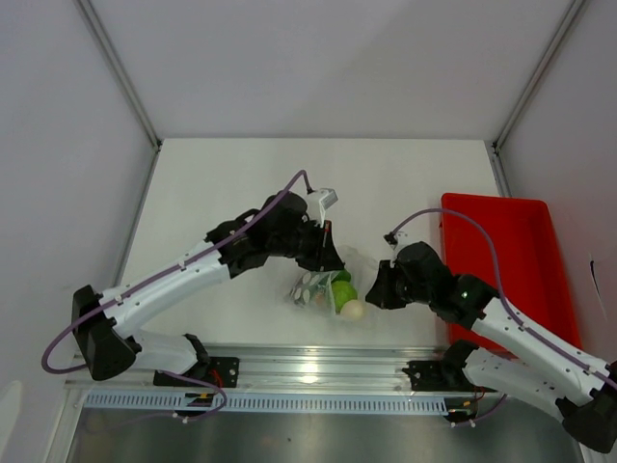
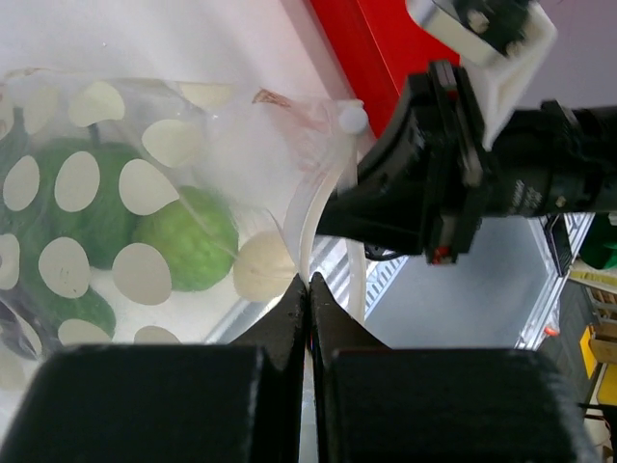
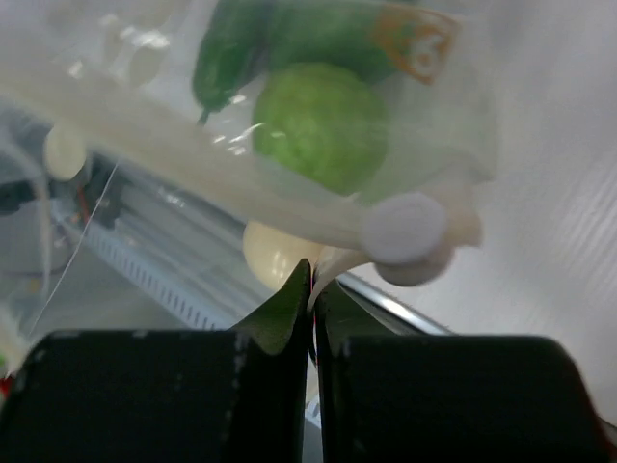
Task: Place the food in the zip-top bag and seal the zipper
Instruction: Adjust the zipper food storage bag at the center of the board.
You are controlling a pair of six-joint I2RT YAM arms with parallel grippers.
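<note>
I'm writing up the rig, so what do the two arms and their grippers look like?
The left arm and right arm have white links, black joints and a purple cable each. The left gripper and right gripper have black wedge-shaped fingers.

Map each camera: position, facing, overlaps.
Top external: above and behind, looking down on the table; left arm, right arm show.
Left wrist: on the left gripper, facing the zip-top bag and right arm; own fingers show.
Right wrist: on the right gripper, facing the zipper; own fingers show.
Shared by wrist views: bright green piece, whitish ball.
</note>
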